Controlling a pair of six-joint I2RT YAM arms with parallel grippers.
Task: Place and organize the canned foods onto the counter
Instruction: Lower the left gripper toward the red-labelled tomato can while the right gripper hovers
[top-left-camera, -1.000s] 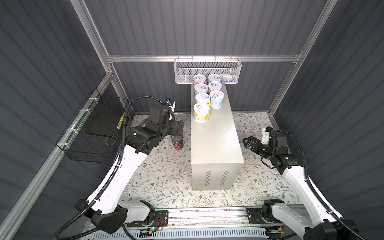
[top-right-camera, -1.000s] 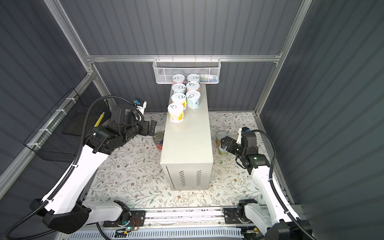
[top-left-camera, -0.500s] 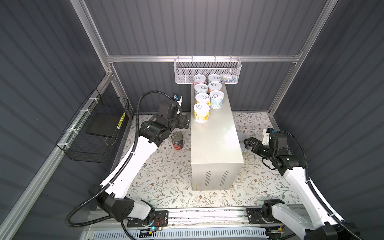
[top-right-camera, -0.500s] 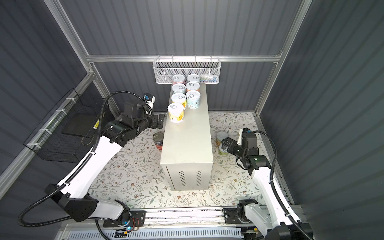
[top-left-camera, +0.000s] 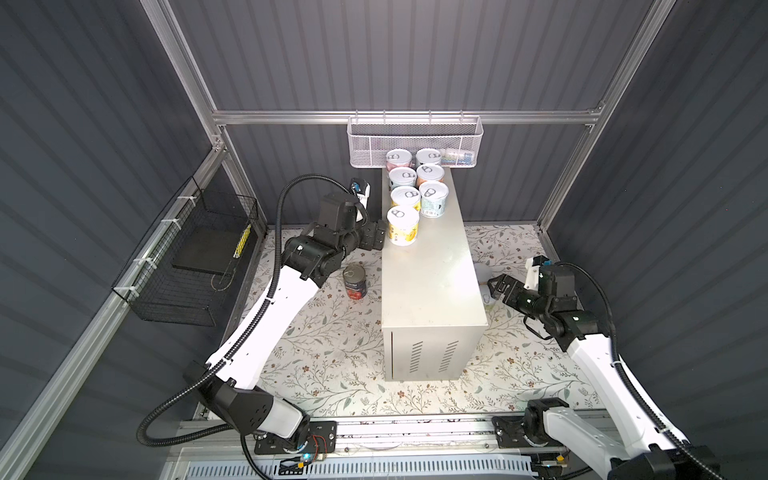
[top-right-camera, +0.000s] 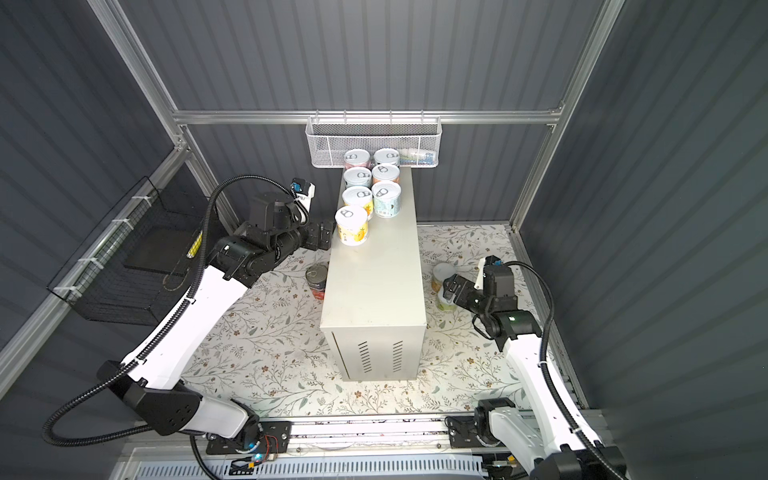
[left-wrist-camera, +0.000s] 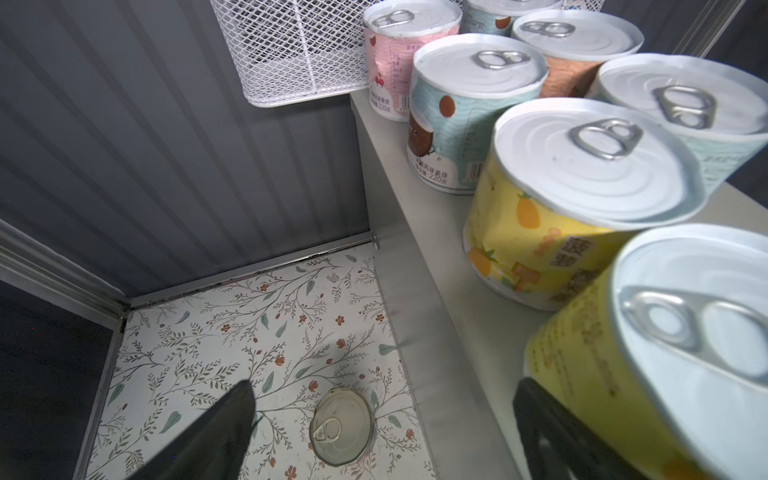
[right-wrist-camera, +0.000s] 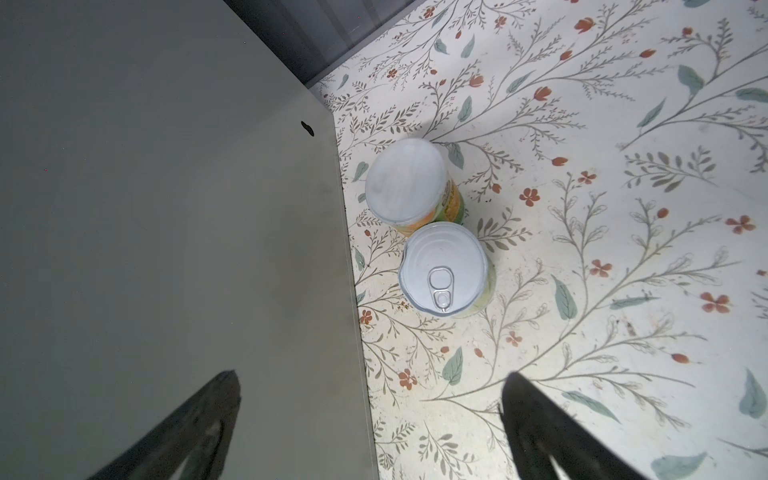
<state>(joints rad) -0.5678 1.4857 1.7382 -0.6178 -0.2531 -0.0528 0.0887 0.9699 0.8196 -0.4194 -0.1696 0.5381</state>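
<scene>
left tool (top-left-camera: 377, 239) spread, empty, beside yellow tin (top-left-camera: 402, 226) at tabletop (top-left-camera: 432, 274) left edge | right tool (top-left-camera: 496, 289) spread, empty, over pull-tab tin (right-wrist-camera: 442, 268) on floor (right-wrist-camera: 582, 291) | advice: straddle it squarely, sparing touching orange tin (right-wrist-camera: 405, 183)

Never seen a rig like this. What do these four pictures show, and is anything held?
Two white robot arms with black two-finger grippers. Two pictures look down from overhead; two come from wrist cameras, where dark wedges are fingers. Seven small pull-tab tins stand on the tall cream metal cabinet. On the floral mat: a dark-blue tomato can left of it, two small tins right of it. The left gripper, beside the yellow tin, and the right gripper, near those two, are open; nothing is held.
</scene>
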